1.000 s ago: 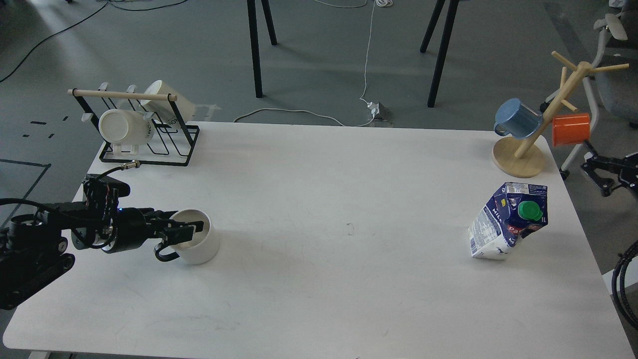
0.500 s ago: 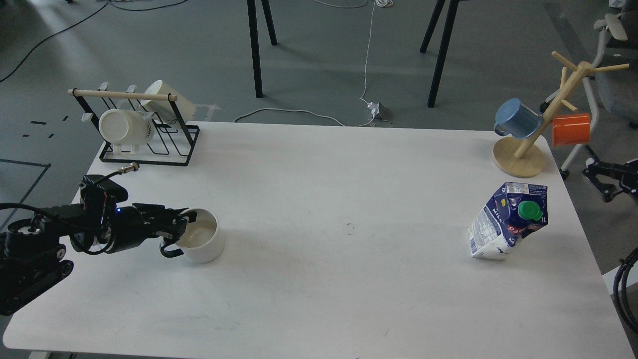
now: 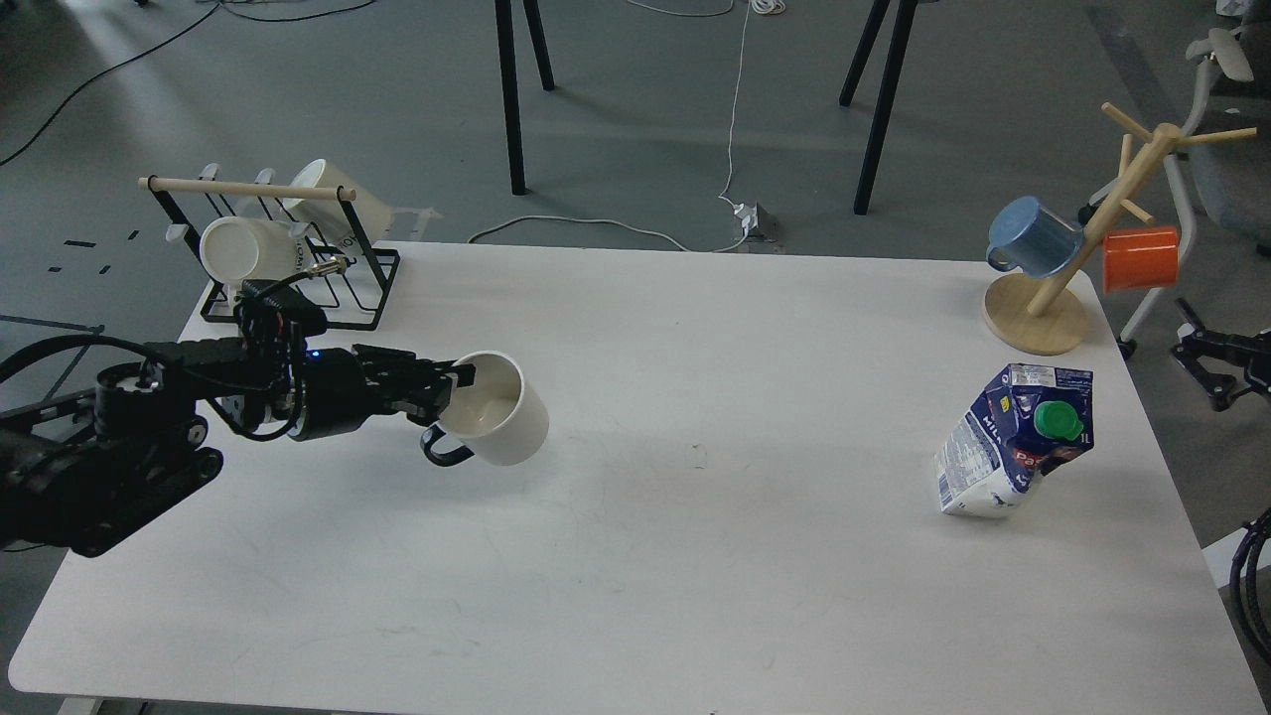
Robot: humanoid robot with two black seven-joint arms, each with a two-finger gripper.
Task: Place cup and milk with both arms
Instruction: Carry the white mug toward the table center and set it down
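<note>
The white cup (image 3: 504,425) with a black handle hangs tilted above the left part of the white table (image 3: 695,596), its mouth facing left. My left gripper (image 3: 452,390) is shut on the cup's rim, one finger inside it. The milk carton (image 3: 1011,443), dark blue and white with a green cap, stands on the table at the right. My right gripper (image 3: 1195,356) is off the table's right edge, beyond the carton, with its fingers spread and nothing between them.
A black wire rack (image 3: 298,268) with two white mugs stands at the back left, close behind my left arm. A wooden mug tree (image 3: 1038,313) with a blue mug (image 3: 1033,236) and an orange mug (image 3: 1140,258) stands at the back right.
My left gripper has lifted the cup off the table and carried it right and away from me, tilting it. The right gripper has shifted slightly right. The carton has not moved.
</note>
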